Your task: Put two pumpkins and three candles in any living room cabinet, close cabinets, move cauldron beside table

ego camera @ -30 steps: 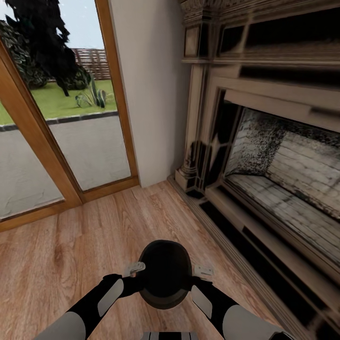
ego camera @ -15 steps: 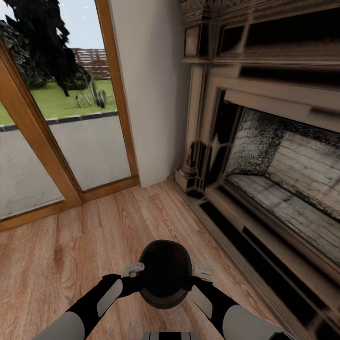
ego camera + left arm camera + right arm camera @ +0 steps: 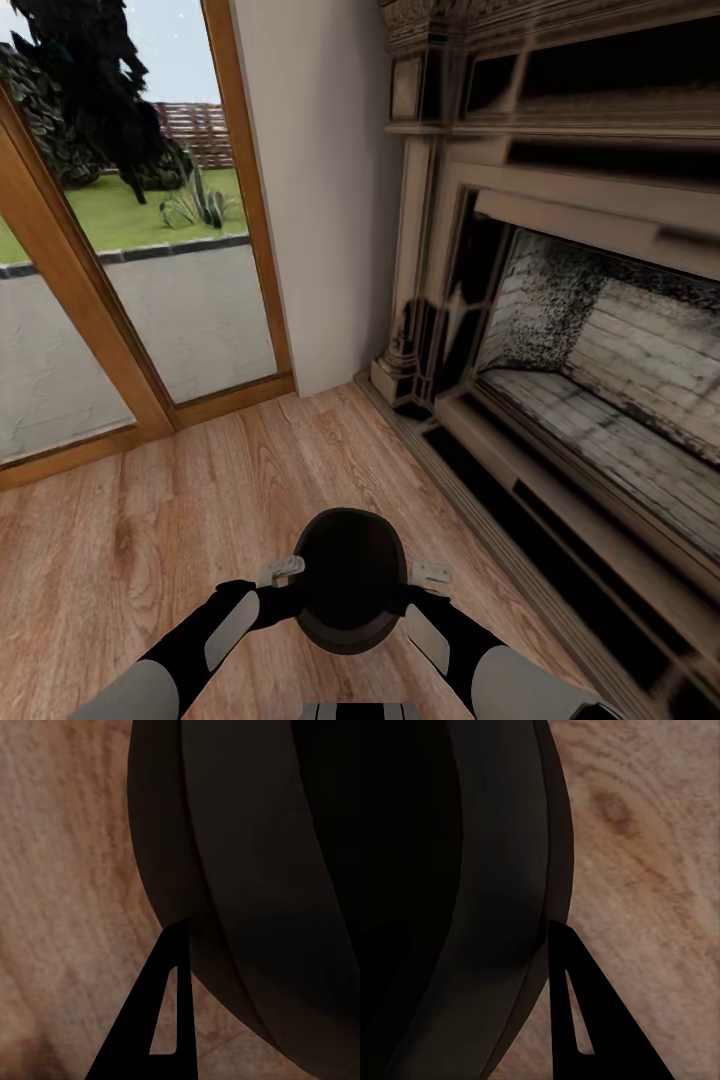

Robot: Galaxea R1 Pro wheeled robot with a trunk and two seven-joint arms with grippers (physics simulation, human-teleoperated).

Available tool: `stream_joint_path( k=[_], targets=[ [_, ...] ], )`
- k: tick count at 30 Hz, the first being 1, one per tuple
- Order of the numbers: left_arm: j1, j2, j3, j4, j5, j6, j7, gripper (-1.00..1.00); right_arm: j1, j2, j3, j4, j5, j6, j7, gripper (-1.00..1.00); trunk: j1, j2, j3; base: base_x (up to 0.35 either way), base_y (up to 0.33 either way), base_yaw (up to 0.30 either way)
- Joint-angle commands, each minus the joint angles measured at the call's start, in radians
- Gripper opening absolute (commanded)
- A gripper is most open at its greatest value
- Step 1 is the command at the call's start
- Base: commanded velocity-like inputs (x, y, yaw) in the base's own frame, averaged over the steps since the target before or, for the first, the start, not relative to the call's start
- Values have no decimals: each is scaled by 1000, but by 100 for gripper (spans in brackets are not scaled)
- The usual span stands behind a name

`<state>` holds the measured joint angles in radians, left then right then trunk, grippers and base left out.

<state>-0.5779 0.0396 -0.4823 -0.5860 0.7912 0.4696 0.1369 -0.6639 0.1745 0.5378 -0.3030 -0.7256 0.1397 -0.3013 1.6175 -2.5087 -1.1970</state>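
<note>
- Fireplace (image 3: 590, 330) at 2 o'clock, glass door (image 3: 120, 260) at 10; no table in sight.
- Cauldron (image 3: 350, 580) at 6 o'clock, carried between both arms for hauling, I judge.
- Left gripper (image 3: 283, 570) and right gripper (image 3: 430, 574) at its rim; jaw closure I cannot tell.

Cauldron (image 3: 349, 580) between arms; fireplace (image 3: 580, 330) right, window (image 3: 120, 220) left.

Even daylight from the glass door (image 3: 120, 250); soft, slightly blurred renders.
</note>
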Motion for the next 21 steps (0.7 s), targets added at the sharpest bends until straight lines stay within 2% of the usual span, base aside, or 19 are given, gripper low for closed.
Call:
stream_joint_path(
  k=[1, 9, 21],
  targets=[
    [0, -4, -9, -4, 42, -2, 3, -100, -1, 0, 13, -2, -8, 4, -7, -100, 0, 0, -1, 0, 0, 0],
    [0, -4, -8, -3, 43, -2, 3, -100, 0, 0, 13, -2, -8, 3, -7, -100, 0, 0, -1, 0, 0, 0],
    [0, -4, -7, -4, 43, -2, 3, -100, 0, 0, 13, -10, -8, 3, -7, -100, -6, 2, 46, 0, 0, 0]
  ],
)
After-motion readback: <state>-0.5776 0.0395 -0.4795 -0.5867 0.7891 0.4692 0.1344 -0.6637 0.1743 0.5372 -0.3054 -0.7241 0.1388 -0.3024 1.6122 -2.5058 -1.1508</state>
